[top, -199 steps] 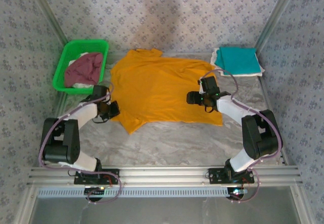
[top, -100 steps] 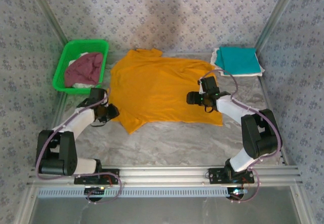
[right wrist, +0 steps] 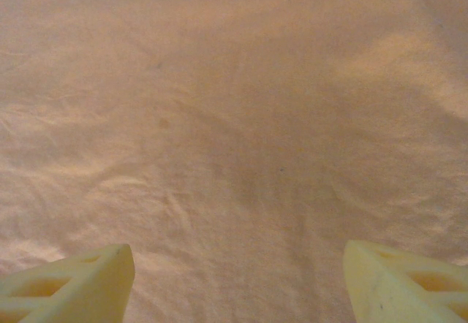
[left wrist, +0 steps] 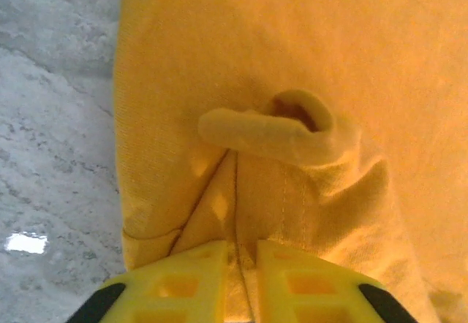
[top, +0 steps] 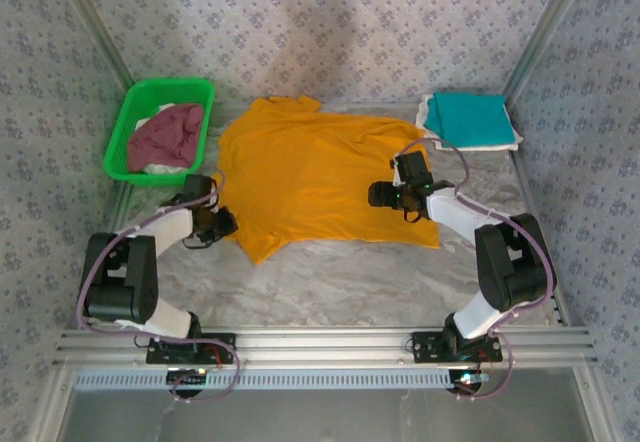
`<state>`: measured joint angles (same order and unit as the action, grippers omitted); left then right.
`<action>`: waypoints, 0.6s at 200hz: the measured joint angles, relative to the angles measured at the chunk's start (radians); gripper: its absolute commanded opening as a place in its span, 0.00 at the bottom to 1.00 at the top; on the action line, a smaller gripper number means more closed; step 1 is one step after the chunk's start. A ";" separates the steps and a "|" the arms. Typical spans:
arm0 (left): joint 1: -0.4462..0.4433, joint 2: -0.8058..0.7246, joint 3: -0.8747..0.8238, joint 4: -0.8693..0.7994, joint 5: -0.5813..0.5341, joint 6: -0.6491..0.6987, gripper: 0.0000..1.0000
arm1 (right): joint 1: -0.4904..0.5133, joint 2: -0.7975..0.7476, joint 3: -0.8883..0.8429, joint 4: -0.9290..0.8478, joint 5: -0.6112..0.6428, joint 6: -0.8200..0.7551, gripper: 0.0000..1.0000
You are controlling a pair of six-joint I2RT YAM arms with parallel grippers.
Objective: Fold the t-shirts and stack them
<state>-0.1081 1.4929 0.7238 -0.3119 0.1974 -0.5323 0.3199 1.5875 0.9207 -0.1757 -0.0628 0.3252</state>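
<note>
A large orange-yellow t-shirt (top: 320, 177) lies spread flat in the middle of the table. My left gripper (top: 226, 224) is at its lower left edge. In the left wrist view its yellow fingers (left wrist: 183, 283) stand close together, not quite shut, just short of a raised fold of the orange cloth (left wrist: 307, 60). My right gripper (top: 378, 194) hovers over the shirt's right half. It is open, its pale fingertips (right wrist: 80, 275) wide apart over smooth cloth (right wrist: 234, 118). A folded teal t-shirt (top: 465, 117) lies on a white one (top: 505, 142) at the back right. A maroon t-shirt (top: 165, 134) sits crumpled in the basket.
The green plastic basket (top: 165, 85) stands at the back left, close to the orange shirt's sleeve. Bare grey table (top: 350, 272) runs in front of the shirt. Patterned walls and metal posts close in the back and sides.
The left arm's elbow swung out to the left and came back. Its gripper stayed at the shirt's lower left edge. The right arm has not moved.
</note>
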 measured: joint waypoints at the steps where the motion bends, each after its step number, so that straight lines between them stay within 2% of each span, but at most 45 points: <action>1: 0.000 0.000 0.000 0.001 0.001 -0.001 0.12 | 0.000 0.000 0.000 0.000 0.000 0.000 0.77; 49: -0.005 0.000 0.002 0.001 0.001 -0.001 0.00 | 0.000 0.000 0.000 0.000 0.000 0.000 0.77; 85: -0.010 -0.044 0.002 -0.021 0.000 -0.004 0.00 | 0.000 0.000 0.000 -0.001 0.001 0.000 0.77; 120: -0.032 -0.154 -0.001 -0.075 -0.003 -0.030 0.00 | 0.000 -0.002 0.000 -0.012 0.009 0.001 0.77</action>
<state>-0.1406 1.3392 0.7227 -0.3870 0.1940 -0.5625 0.3195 1.5860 0.9207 -0.1875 -0.0536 0.3264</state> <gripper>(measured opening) 0.044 0.771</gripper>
